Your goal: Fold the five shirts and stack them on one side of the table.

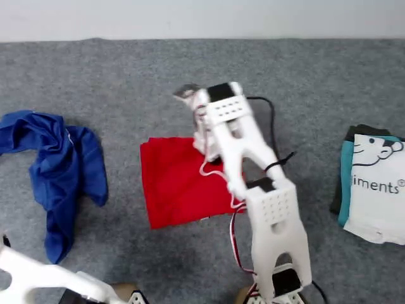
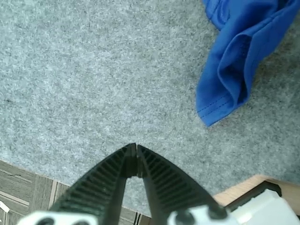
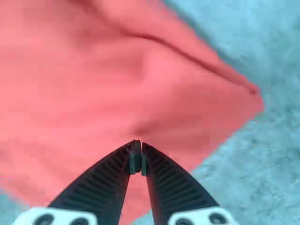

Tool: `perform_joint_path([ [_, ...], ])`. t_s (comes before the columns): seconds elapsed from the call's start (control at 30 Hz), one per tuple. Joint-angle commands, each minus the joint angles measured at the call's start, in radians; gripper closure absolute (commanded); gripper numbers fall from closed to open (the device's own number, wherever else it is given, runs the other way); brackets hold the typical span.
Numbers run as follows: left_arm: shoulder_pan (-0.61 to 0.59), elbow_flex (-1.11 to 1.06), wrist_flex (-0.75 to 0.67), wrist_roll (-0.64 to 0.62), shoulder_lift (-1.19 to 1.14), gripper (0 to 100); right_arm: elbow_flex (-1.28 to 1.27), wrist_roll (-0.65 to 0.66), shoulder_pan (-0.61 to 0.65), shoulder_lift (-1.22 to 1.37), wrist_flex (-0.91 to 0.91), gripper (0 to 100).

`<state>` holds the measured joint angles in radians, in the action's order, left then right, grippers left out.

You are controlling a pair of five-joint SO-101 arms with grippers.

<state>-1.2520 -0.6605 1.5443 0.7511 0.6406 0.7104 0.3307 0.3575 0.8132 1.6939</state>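
Observation:
A red shirt [image 1: 177, 183] lies folded flat in the middle of the table. My right arm [image 1: 253, 164] stretches over its right half. My right gripper [image 3: 136, 149] is shut, its tips together just above the red cloth [image 3: 70, 79] near one corner [image 3: 253, 101]; I see no cloth held between them. A blue shirt [image 1: 60, 168] lies crumpled at the left. My left gripper [image 2: 136, 151] is shut and holds nothing, hovering over bare grey felt near the table's front edge, a hanging end of the blue shirt [image 2: 234, 70] a short way off.
A stack of folded shirts [image 1: 376, 187], white on top with teal and dark ones under it, sits at the right edge. Grey felt [image 1: 114, 82] covers the table. My left arm [image 1: 44, 275] lies low at the front left corner.

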Motion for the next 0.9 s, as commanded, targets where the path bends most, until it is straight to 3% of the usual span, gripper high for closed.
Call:
perform_joint_path([
  [0.0, 0.009, 0.010, -0.012, -0.008, 0.025, 100, 0.058, 0.011, -0.061, 0.016, -0.035, 99.0],
  [0.33, 0.009, 0.010, -0.011, -0.008, 0.025, 100, 0.169, 0.006, 0.110, -0.099, 0.024, 99.0],
  [0.57, 0.009, 0.010, -0.011, -0.008, 0.026, 100, 0.207, 0.009, 0.277, -0.090, -0.081, 99.0],
  [0.87, 0.009, 0.010, -0.014, -0.008, 0.026, 100, 0.213, 0.063, 0.249, 0.073, -0.325, 99.0],
])
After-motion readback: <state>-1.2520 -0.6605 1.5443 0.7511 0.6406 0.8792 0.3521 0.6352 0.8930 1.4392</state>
